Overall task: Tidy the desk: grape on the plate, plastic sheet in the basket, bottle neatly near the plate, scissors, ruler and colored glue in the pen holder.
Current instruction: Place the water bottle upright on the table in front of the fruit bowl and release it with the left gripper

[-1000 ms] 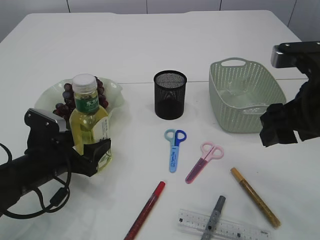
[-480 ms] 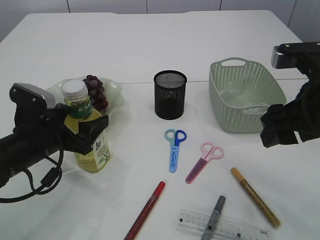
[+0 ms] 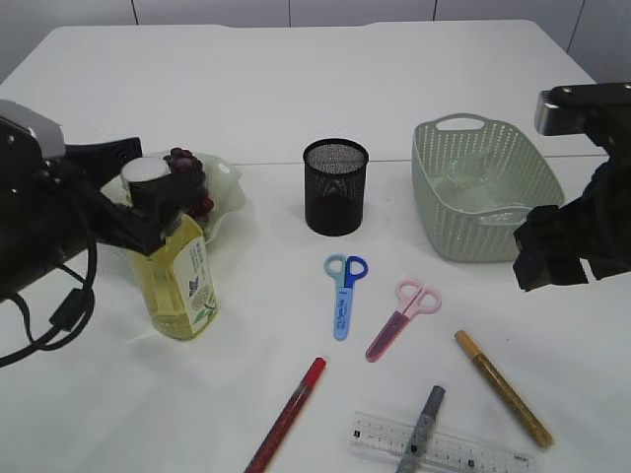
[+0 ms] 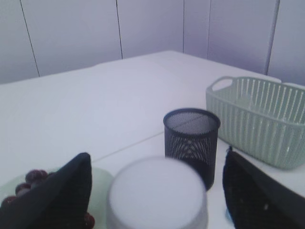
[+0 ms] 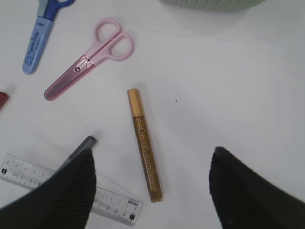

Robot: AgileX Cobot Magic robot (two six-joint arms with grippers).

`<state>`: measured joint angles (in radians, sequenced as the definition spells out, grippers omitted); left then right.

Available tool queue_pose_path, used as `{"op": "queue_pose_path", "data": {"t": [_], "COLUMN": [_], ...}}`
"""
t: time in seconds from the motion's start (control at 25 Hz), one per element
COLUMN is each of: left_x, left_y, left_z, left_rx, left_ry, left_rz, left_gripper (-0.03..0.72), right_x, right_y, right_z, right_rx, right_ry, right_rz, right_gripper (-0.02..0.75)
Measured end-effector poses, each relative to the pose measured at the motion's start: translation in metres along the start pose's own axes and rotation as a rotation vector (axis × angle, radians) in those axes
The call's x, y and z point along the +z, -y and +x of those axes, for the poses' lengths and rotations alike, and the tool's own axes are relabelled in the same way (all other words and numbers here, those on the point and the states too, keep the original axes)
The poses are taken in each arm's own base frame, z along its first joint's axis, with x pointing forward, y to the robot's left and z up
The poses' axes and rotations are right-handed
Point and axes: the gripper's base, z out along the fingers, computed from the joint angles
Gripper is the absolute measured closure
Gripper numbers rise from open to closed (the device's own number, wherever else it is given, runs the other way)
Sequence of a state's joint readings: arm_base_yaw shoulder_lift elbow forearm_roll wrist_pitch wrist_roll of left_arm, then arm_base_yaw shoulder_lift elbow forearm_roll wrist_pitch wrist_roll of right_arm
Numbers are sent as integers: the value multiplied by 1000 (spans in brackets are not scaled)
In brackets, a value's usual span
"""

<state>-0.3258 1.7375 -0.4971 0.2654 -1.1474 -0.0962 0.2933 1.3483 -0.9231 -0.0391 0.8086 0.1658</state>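
The bottle [image 3: 178,271] stands upright on the desk [image 3: 296,118], touching the plate [image 3: 225,187] that holds the grape [image 3: 187,175]; the left fingers [image 4: 66,191] flank its cap, apart. The basket [image 3: 483,187] contains a clear sheet; the pen holder [image 3: 335,185] appears empty. Both scissors [image 3: 343,291], the ruler [image 3: 434,443] and glue pens [image 3: 501,384] remain on the desk. The right fingers [image 5: 71,186] are spread, empty.

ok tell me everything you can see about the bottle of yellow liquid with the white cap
The clear plastic bottle of pale yellow liquid stands upright on the white table, right in front of the pale green wavy-edged plate that holds dark grapes. It has a white screw cap and a paper label with green print. The left gripper sits around its neck with fingers spread wide either side of the cap, apparently not clamping it.
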Motion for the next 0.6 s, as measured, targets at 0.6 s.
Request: {"op": "queue_pose_path", "data": {"t": [0.6], "left_x": [-34], "left_y": [-24], "left_z": [-77], "left_rx": [-8], "left_ry": [212], "left_rz": [-137], "left_gripper": [95], "right_x": [0], "right_y": [0], "right_z": [0], "right_rx": [0], "right_ry": [0], "right_rz": [0], "right_gripper": [193]}}
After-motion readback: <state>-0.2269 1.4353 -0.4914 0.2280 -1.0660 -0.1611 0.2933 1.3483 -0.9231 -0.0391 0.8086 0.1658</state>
